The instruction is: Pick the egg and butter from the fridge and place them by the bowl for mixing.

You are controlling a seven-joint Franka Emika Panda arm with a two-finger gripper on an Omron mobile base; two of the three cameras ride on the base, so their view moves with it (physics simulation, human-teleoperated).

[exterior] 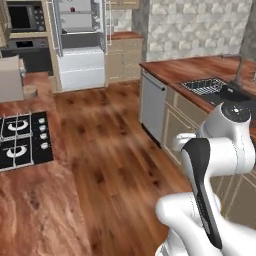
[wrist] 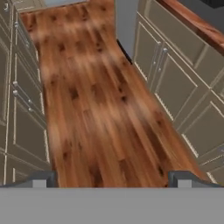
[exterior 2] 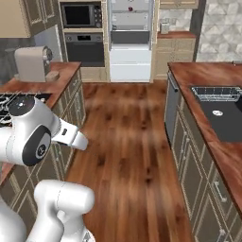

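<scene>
Step in hand: approach to the fridge [exterior 2: 130,40], judged from how far off it stands; nothing of the task looks picked up yet.
Fridge: at the far end of the aisle, top centre of the right base view and upper left of the left base view; it stands open, with pale shelves showing inside.
Fridge door: swung open, with wire-railed bins [exterior: 108,22] at its right edge in the left base view.
Butter and egg: too small and far away to tell apart on the shelves; I cannot say which shelf holds them.
Bowl: I cannot pick it out here.
Tool: [wrist: 111,179] its two dark tips stand at the bottom corners of the hand view, spread as wide as they go, with nothing between them but wooden floor [wrist: 96,109].
Arm: folded up close over the base, at lower right of the left base view.
Aisle: cabinet fronts on both sides; dishwasher [exterior: 151,106] and sink [exterior 2: 222,111] on the right-hand surface, cooktop [exterior: 22,137] on the left-hand one.
Doing it well: drive straight down the middle of the aisle, keep the arm tucked until near, stop square to the open shelves clear of the door, then raise the hand to find the butter before reaching.
Risk: an elbow swung out early could strike a cabinet or the door.
</scene>
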